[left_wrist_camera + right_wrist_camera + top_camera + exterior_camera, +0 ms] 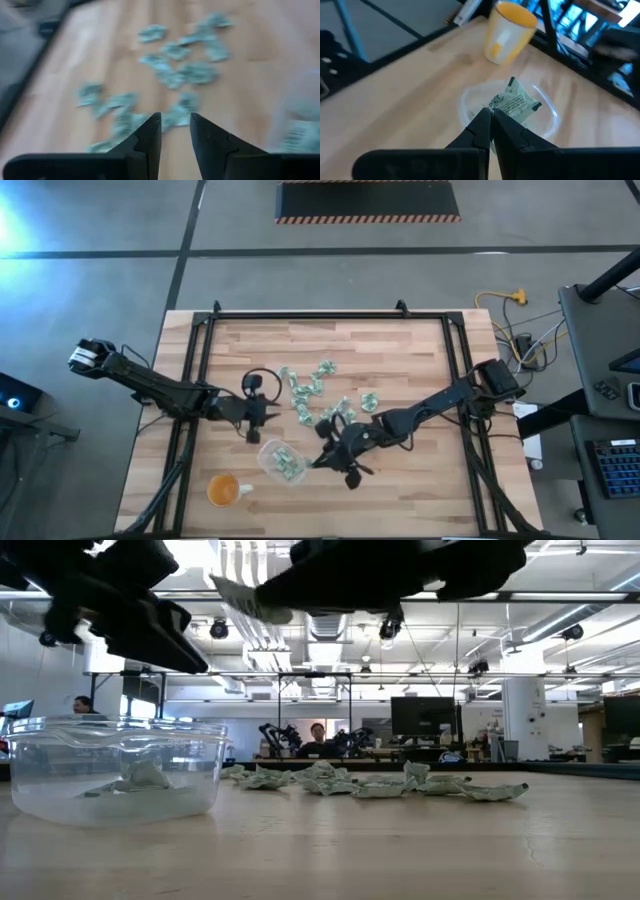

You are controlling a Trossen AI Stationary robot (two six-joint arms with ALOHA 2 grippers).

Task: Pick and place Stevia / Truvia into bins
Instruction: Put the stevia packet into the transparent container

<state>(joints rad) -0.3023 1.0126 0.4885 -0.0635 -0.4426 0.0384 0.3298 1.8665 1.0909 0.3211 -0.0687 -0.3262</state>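
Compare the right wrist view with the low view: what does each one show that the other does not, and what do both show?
Only the right wrist view shows the small orange cup.

Only the low view shows the loose pile of packets on the wooden table, and people in the room behind.

Both show the clear plastic tub and the right gripper shut on a green-and-white paper packet.

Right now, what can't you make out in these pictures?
- Packet count in the tub: too small from above, hazy through its wall at table height.
- Print on the packet held by the right gripper: too small.
- Loose packets: blurred past the left gripper.
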